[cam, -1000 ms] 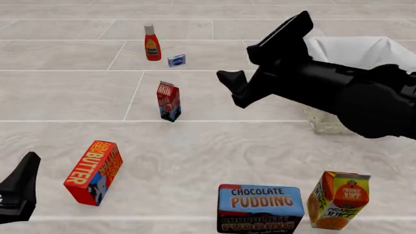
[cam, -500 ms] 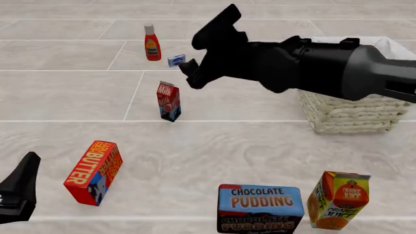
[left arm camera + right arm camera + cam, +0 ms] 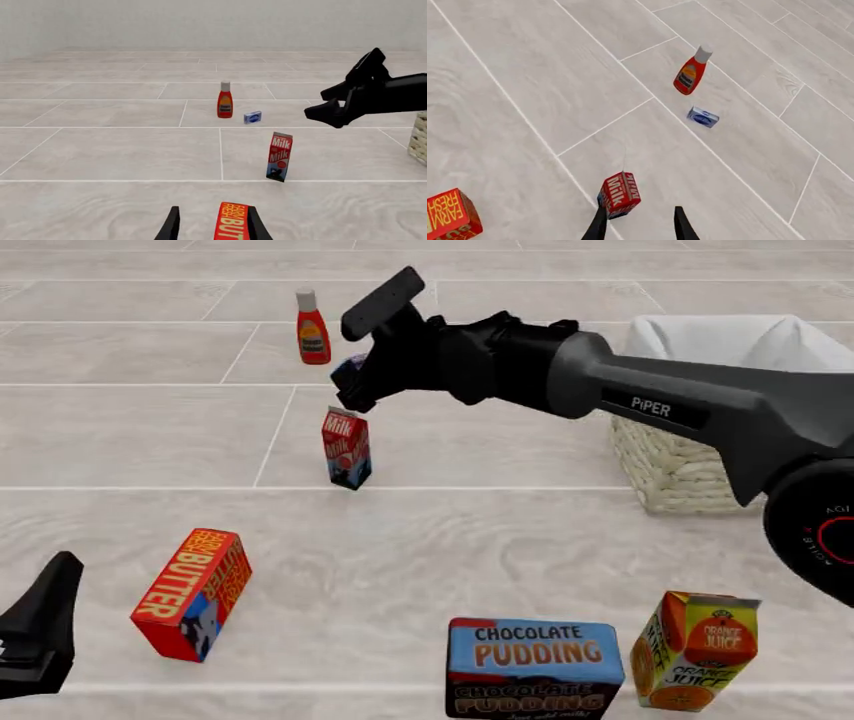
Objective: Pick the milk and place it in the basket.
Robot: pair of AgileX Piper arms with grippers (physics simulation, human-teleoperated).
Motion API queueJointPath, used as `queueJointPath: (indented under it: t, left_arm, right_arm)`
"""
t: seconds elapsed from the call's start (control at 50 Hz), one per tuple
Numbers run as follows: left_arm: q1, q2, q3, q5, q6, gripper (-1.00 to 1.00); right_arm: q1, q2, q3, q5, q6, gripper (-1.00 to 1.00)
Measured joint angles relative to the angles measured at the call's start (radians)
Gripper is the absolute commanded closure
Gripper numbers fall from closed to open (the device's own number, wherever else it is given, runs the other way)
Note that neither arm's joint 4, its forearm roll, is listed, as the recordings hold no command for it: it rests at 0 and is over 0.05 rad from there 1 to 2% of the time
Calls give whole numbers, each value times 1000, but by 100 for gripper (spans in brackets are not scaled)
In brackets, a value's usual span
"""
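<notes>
The milk [image 3: 346, 448], a small red carton with a dark blue base, stands upright on the tiled table, left of centre. My right gripper [image 3: 367, 350] hovers open just above and behind it, with nothing between its fingers. The right wrist view shows the milk [image 3: 619, 194] just beyond the spread fingertips of the right gripper [image 3: 639, 227]. The wicker basket [image 3: 694, 475] with white lining sits at the right, partly hidden by the right arm. My left gripper [image 3: 54, 590] rests open at the near left corner, far from the milk [image 3: 279, 156].
A ketchup bottle [image 3: 311, 328] and a small blue packet [image 3: 358, 364] stand behind the milk. Near the front are a butter box [image 3: 194, 592], a chocolate pudding box [image 3: 534, 665] and an orange juice carton [image 3: 694, 650].
The right arm has swung left from in front of the basket to just above the milk, its gripper still open. The left arm and all objects have stayed put.
</notes>
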Motion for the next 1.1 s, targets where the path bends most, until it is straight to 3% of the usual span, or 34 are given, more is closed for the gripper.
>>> queueJointPath:
  t: [0.74, 1.1]
  left_arm:
    - [0, 0, 0, 0, 0, -100]
    - [0, 0, 0, 0, 0, -100]
  right_arm:
    - [12, 380, -419, 139, 80, -100]
    - [6, 499, -533, 176, 106, -100]
